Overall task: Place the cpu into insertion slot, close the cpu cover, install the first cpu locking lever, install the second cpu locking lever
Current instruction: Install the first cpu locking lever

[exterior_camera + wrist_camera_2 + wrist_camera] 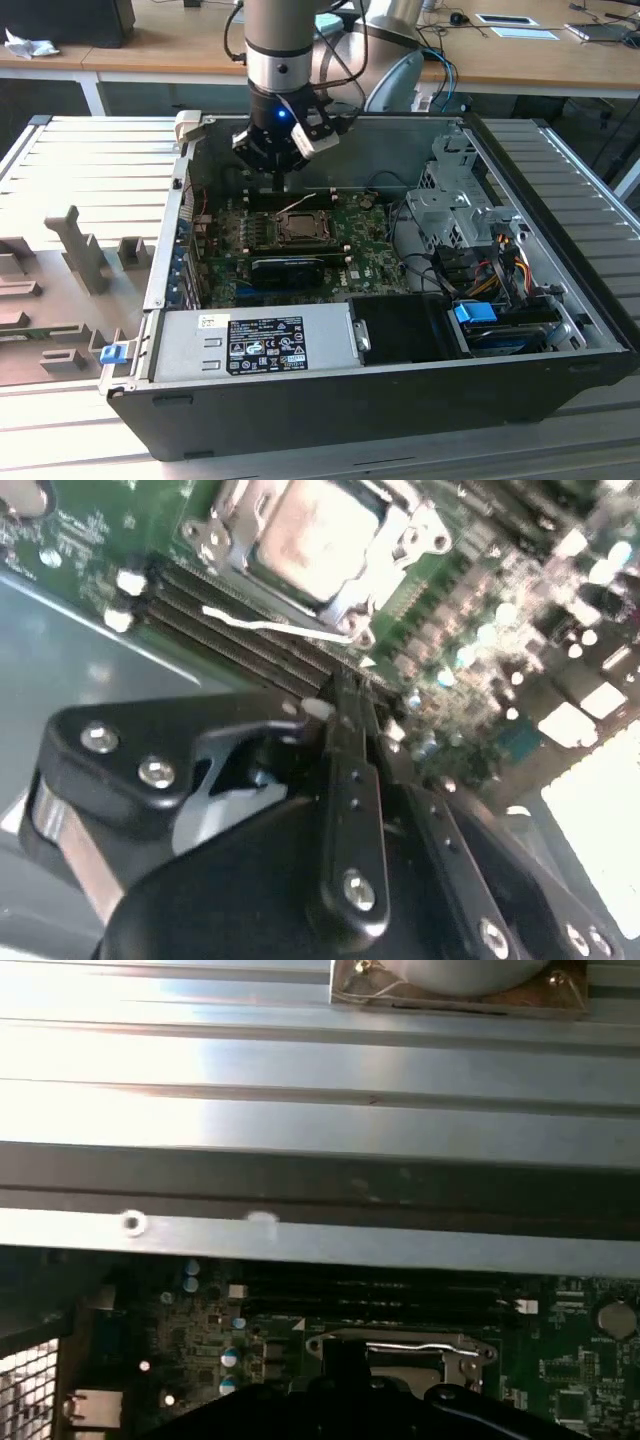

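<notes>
With claw [347,702] clenched on nothing, hovers low over the memory slots [240,645], fingertips aimed at the socket [213,532] just ahead, chip [318,532] seated inside under a lowered cover [392,525], loose wire lever [270,626] lying crosswise between.

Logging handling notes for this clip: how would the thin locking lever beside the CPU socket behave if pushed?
The locking lever looks like a thin pale wire rod, so it is probably light and springy, flexing slightly under a push. Its narrow surface may let the hand slide off sideways.
</notes>
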You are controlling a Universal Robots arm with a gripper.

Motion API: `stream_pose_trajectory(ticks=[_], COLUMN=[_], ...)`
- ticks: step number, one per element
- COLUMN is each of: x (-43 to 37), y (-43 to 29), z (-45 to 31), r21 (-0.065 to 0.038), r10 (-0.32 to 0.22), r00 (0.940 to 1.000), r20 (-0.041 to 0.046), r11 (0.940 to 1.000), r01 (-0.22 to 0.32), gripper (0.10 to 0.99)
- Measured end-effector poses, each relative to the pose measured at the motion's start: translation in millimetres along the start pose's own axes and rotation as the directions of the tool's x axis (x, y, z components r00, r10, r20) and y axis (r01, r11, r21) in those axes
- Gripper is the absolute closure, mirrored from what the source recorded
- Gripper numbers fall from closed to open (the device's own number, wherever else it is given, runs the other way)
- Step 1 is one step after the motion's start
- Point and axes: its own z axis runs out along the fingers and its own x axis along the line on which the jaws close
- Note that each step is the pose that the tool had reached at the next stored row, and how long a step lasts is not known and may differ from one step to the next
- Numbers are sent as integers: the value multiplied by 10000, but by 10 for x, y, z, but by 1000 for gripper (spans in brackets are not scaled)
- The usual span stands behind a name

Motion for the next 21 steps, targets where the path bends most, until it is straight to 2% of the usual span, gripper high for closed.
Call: stream_pose_trajectory(ticks=[2, 5, 8, 12, 16, 18, 21], x=[-37, -61, -81, -95, -160, -209, -236], y=[-4, -36, -38, -39, -25, -26, -26], z=[11, 49, 124, 165, 185, 202, 221], r21=[-49, -218, -214, -201, -228, -295, -340], r10=[-1, -2, -57, -617, -604, -537, -335], r00=[10000, 10000, 10000, 9981, 9982, 9986, 9994], r20=[3, 12, 5, -42, -37, -24, -4], r11=[10000, 9998, 9998, 9979, 9979, 9981, 9989], r01=[1, 2, 57, 616, 603, 536, 335], gripper=[980, 980, 980, 980, 980, 980, 980])
